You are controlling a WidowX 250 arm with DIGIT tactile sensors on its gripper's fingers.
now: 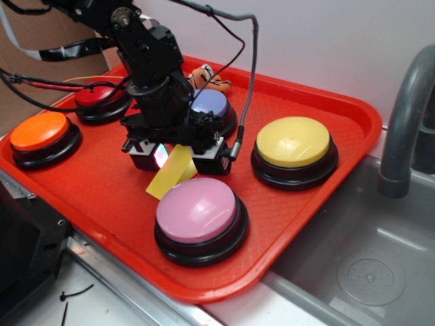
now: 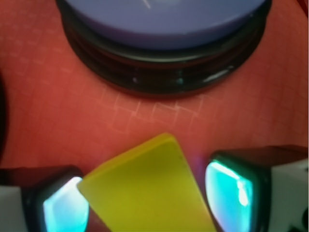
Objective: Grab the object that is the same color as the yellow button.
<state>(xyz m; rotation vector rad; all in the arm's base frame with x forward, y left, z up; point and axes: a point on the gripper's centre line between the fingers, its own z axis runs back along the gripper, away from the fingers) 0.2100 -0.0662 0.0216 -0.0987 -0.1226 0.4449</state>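
Yellow wedge sits tilted between the jaws of the gripper, which clamp it above the red tray, left of the yellow button and behind the pink button.

I have five buttons on the tray, with the wedge block near the middle between my claw fingers. One button sits right of it, another just in front, a third behind (two more far left).
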